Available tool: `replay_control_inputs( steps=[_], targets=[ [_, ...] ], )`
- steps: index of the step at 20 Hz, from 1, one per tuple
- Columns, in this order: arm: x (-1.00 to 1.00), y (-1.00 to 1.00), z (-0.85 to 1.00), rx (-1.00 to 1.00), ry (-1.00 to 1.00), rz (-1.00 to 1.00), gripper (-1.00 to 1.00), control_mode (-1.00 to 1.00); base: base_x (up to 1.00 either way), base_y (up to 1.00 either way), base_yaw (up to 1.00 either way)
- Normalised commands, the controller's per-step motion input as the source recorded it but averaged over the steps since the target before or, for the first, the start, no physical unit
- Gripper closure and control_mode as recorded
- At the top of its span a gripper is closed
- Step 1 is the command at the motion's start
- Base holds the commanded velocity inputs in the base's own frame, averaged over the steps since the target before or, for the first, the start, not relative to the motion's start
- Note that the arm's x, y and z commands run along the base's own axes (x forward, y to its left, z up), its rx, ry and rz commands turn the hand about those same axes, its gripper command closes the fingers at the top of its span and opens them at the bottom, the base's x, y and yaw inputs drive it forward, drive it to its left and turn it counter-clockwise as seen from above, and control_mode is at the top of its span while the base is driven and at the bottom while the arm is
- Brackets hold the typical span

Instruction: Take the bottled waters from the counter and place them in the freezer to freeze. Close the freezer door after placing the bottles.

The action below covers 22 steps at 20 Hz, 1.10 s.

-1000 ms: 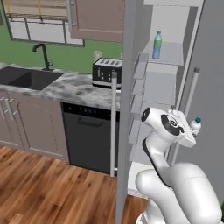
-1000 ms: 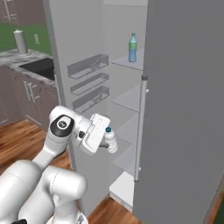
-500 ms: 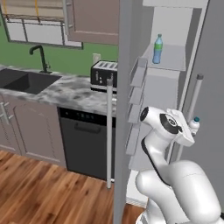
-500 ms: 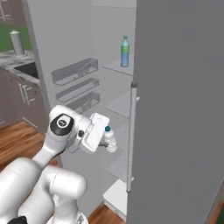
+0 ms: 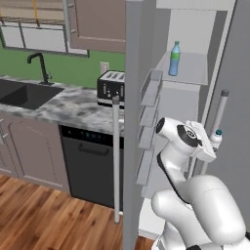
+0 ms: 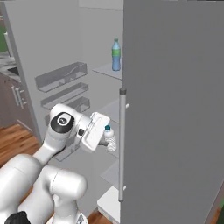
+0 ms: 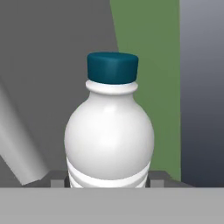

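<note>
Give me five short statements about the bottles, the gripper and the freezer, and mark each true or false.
1. A blue bottle stands on an upper shelf of the freezer. True.
2. The gripper is empty. False: it holds the whitish bottle.
3. The freezer door is shut. False: it stands open, its inner bins facing the shelves.
4. The whitish bottle has a dark teal cap. True.
5. The toaster sits in the sink. False: it stands on the counter, to the right of the sink.
</note>
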Motion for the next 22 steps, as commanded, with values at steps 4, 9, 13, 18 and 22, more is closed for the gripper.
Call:
replay_control_inputs(
  steps=[4, 9, 13, 18, 22],
  targets=[
    [-0.09, 0.11, 0.39, -0.05, -0.04, 0.0, 1.0, -1.0, 0.0, 0.03, 0.0],
    [-0.02, 0.23, 0.93, -0.13, -0.06, 0.01, 1.0, -1.0, 0.0, 0.0, 0.0],
    [0.0, 0.19, 0.93, -0.13, 0.0, 0.07, 1.0, -1.0, 0.0, 0.0, 0.0],
    [0.12, 0.32, 0.75, -0.14, 0.07, 0.19, 1.0, -1.0, 0.0, 0.0, 0.0],
    [0.0, 0.05, 0.69, -0.03, 0.05, 0.32, 1.0, -1.0, 0.0, 0.0, 0.0]
  ],
)
